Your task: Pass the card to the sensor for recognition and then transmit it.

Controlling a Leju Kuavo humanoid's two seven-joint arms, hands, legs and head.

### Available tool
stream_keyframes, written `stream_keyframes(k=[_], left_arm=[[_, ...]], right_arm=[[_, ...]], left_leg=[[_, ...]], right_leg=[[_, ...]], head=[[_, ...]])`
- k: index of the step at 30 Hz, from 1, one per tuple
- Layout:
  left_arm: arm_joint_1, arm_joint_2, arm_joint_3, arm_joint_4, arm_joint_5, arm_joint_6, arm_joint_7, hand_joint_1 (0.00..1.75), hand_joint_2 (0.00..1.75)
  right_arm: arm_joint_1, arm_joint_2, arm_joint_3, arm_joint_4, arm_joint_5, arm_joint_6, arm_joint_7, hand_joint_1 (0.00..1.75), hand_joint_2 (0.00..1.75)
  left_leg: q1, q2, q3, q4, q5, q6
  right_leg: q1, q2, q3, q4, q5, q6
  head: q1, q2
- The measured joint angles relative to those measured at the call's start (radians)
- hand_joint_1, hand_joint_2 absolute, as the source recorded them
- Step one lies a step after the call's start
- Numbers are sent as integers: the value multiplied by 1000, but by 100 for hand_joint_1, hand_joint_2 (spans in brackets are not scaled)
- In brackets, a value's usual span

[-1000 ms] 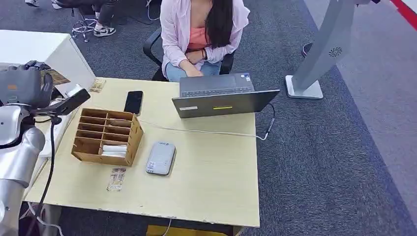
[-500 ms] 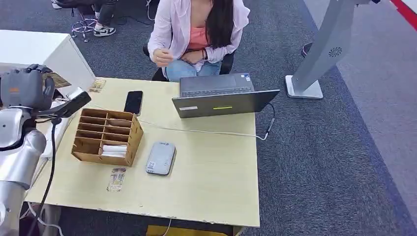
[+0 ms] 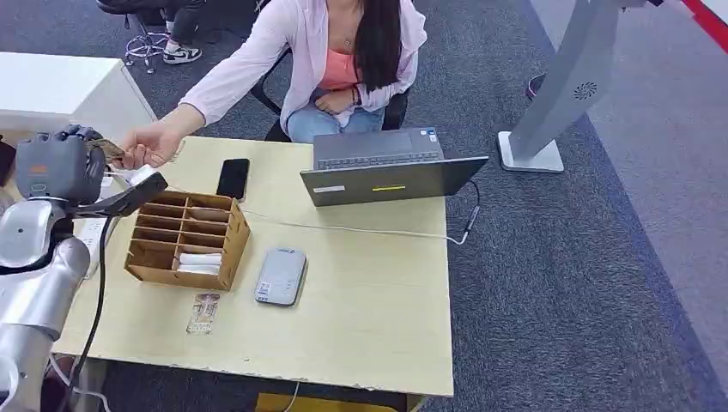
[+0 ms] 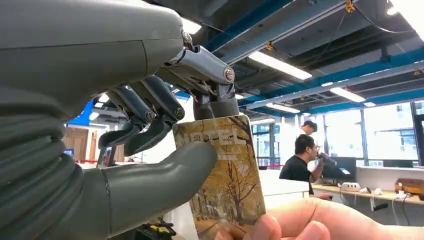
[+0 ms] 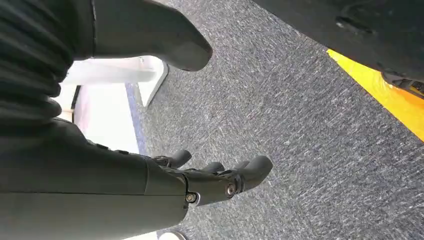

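Observation:
My left hand (image 3: 62, 166) is raised at the desk's far left corner and pinches a yellow hotel card (image 4: 225, 172) between thumb (image 4: 165, 180) and fingers. In the head view the card (image 3: 109, 149) sticks out toward a seated person. That person's hand (image 3: 148, 144) reaches across and its fingers (image 4: 290, 225) grip the card's free end. The grey card sensor (image 3: 281, 275) lies flat on the desk beside a wooden box. My right hand (image 5: 215, 180) hangs over the carpet, fingers apart and holding nothing.
A wooden slotted box (image 3: 185, 238) stands on the desk (image 3: 360, 309) with another card (image 3: 203, 312) lying in front of it. A black phone (image 3: 233, 178), a laptop (image 3: 386, 167) and a cable (image 3: 360, 229) sit further back. A white cabinet (image 3: 69, 90) is at far left.
The person has stretched an arm out from their lap to my left hand and taken hold of the card's end. My left hand dropped slightly and still holds the card.

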Motion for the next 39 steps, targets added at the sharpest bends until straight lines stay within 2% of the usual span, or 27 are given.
stream_keyframes(k=[1,2,6,19,24,26,27,29,32,33,34,35,37,38,39], left_arm=[[1,-1,0,0,0,0,0,7,175],[1,-1,0,0,0,0,0,0,175],[10,-3,0,-1,22,21,-4,0,175],[26,-8,0,-6,36,22,-5,0,175],[71,-8,4,-54,73,23,-39,0,175],[120,-7,11,-114,142,23,-84,0,175],[165,-8,21,-169,214,21,-124,0,175],[306,-8,58,-331,442,-12,-225,0,175],[618,-27,148,-612,875,-146,-426,0,175],[729,-49,197,-705,1027,-239,-495,0,175],[832,-84,265,-785,1159,-369,-554,0,175],[915,-124,357,-856,1274,-543,-586,0,175],[982,-228,575,-920,1437,-928,-536,0,175],[983,-270,725,-936,1484,-1119,-503,0,175],[981,-307,852,-946,1495,-1243,-488,0,175]], right_arm=[[0,0,0,0,1,1,0,0,175],[0,0,0,0,1,1,0,0,175],[0,0,0,0,3,1,0,0,175],[0,0,0,0,7,0,0,0,175],[0,0,0,0,7,0,0,0,175],[1,0,0,0,0,0,3,0,175],[1,0,0,0,-6,0,6,0,175],[4,1,0,0,-22,-3,15,0,175],[15,5,0,0,-48,-7,42,0,175],[21,7,0,0,-55,-8,51,0,175],[28,8,0,0,-61,-8,57,0,175],[36,8,0,0,-70,-10,60,0,175],[46,10,-1,0,-87,-15,55,0,175],[47,12,-2,0,-92,-18,53,0,175],[48,14,-3,0,-98,-18,51,0,175]], left_leg=[[0,0,0,0,0,0],[0,0,0,0,0,0],[0,0,0,0,0,0],[0,0,0,0,0,0],[0,0,0,0,0,0],[0,1,0,0,0,0],[-1,2,0,-1,-1,0],[-1,6,2,-2,-4,0],[-2,20,9,-3,-11,0],[-2,22,10,-2,-14,0],[-2,23,10,-2,-15,1],[-2,23,10,-2,-15,2],[-1,16,7,-2,-15,2],[-1,14,6,-2,-15,2],[-1,14,7,-2,-15,2]], right_leg=[[0,0,0,0,0,0],[0,0,0,0,0,0],[0,0,0,0,0,0],[0,0,0,0,0,0],[0,0,0,0,0,0],[0,0,0,0,0,0],[0,2,1,0,0,0],[-2,7,1,0,-1,0],[-3,20,3,0,-5,0],[-3,23,3,0,-6,0],[-3,24,3,0,-8,1],[-3,23,3,-1,-10,2],[-2,16,3,-1,-11,3],[-2,14,3,-1,-12,2],[-2,14,4,-1,-12,2]], head=[[0,0],[0,0],[0,0],[0,0],[0,0],[0,0],[0,0],[0,0],[0,0],[-1,0],[-2,0],[-3,0],[1,0],[4,0],[5,0]])
